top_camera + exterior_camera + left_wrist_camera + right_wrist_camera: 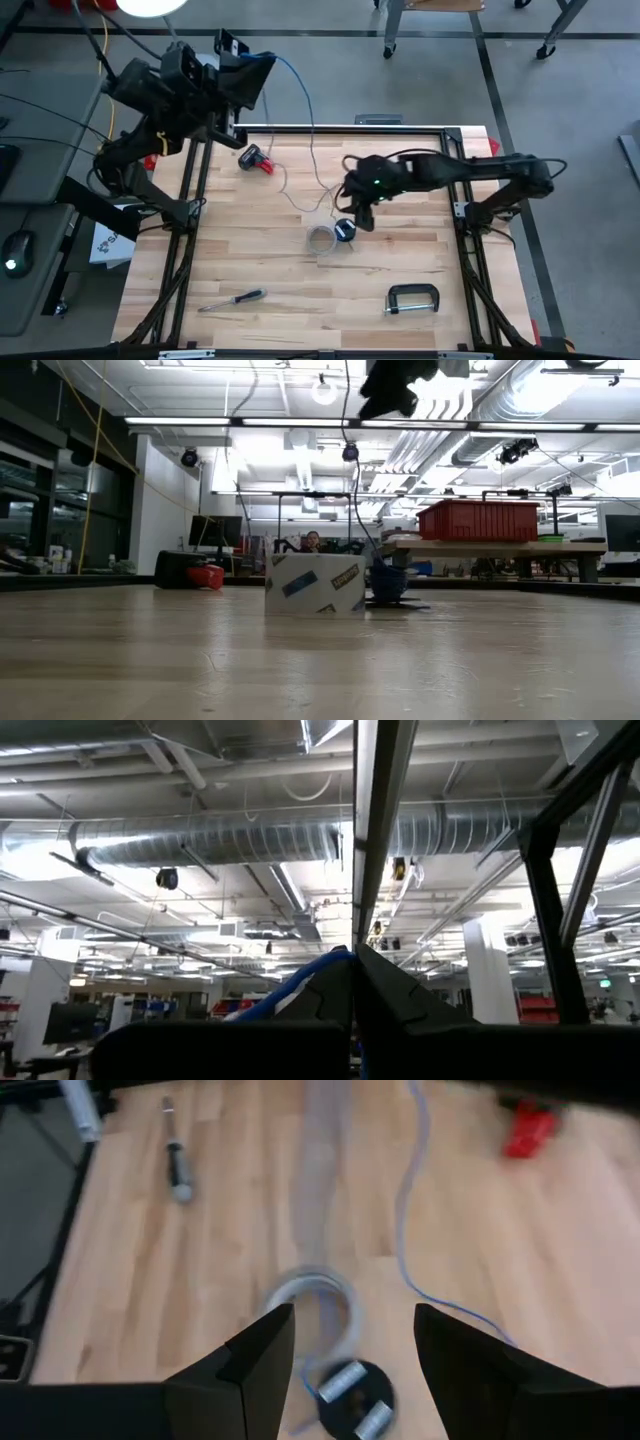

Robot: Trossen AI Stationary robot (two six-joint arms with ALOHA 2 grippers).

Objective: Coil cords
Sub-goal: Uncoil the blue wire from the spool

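right gripper (345,1355) half open, empty — over grey coil (315,1295) | blue cord (300,90) runs from coil up to left gripper (352,990), pinched shut | I'd say right is nearer

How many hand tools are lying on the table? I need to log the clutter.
2: a screwdriver near the front-left of the table, and a C-clamp near the front-right. Others may be hidden under the arms.

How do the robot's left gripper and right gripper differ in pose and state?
The left gripper is raised at the table's far-left corner; the right gripper hangs low over mid-table. The left gripper is shut on the blue cord; the right gripper is open, holding nothing. Both are dark and two-fingered.
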